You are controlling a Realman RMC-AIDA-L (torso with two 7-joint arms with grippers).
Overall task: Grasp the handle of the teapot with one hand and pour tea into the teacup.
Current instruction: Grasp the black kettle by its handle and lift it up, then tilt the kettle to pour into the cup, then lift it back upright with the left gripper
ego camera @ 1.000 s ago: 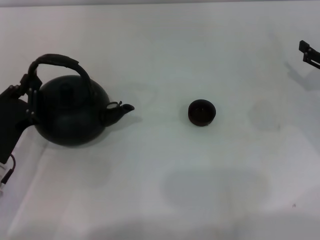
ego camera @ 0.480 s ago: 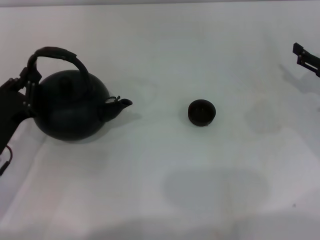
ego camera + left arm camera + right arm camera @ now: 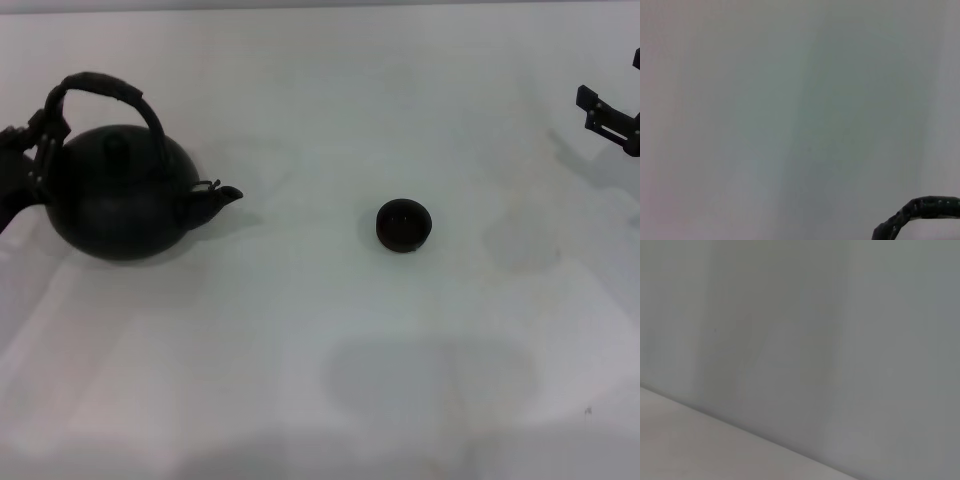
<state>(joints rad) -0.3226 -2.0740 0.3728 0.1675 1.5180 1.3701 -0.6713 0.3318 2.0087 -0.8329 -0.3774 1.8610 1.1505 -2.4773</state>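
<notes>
Left claw (image 3: 40, 150) pinches handle (image 3: 100, 88) base, likely to lift teapot (image 3: 115, 195). Teacup (image 3: 404, 224) sits well apart. Right claw (image 3: 605, 118) idle; open and empty.

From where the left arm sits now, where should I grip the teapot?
Grip the handle, the arched hoop standing upright over the lid, near its rough top. Come from the robot's left, where the left gripper sits at the hoop's base; the spout points right toward the teacup.
</notes>
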